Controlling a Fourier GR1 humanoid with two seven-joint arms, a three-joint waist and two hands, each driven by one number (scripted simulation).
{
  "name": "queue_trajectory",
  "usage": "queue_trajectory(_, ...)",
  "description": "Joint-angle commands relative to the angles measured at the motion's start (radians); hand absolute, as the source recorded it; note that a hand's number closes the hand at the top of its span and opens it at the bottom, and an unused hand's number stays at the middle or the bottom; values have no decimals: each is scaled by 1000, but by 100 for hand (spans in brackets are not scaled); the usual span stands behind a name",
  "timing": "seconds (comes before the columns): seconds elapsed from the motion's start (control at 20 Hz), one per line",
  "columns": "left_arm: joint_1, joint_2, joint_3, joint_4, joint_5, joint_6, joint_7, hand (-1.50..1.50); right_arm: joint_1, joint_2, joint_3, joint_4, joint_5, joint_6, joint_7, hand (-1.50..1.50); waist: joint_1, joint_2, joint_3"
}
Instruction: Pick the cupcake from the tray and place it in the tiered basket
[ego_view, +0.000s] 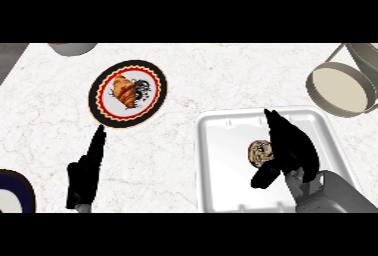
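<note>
The cupcake was found in the white tray, just left of the right hand's palm, in the gap between fingers and thumb. That hand was held open, fingers straight and pointed away from the robot, with nothing pinched yet. It was judged far the nearer; the left hand was rested open, well apart. The tiered basket was set beyond the tray, to the right.

counter: smooth veined marble | tray: glossy white plastic | tiered basket: grey metal
</note>
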Motion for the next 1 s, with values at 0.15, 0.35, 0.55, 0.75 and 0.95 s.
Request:
queue_trajectory(0.15,43,14,8,10,4,-21,35,0,42,46,9,72,48,42,116,-150,-1,5,-5)
queue_trajectory(0.35,13,16,31,36,17,-42,33,0,-28,93,-40,94,9,126,152,-150,1,6,-6)
queue_trajectory(0.55,36,-22,-9,-7,-17,0,62,0,10,80,-74,134,-15,134,119,-150,0,5,-5)
queue_trajectory(0.75,33,16,37,26,2,-48,22,0,45,123,-75,171,24,100,76,-150,-3,5,-5)
queue_trajectory(0.95,6,-20,28,51,-15,-29,30,0,81,118,-96,197,25,109,13,-150,-7,6,-5)
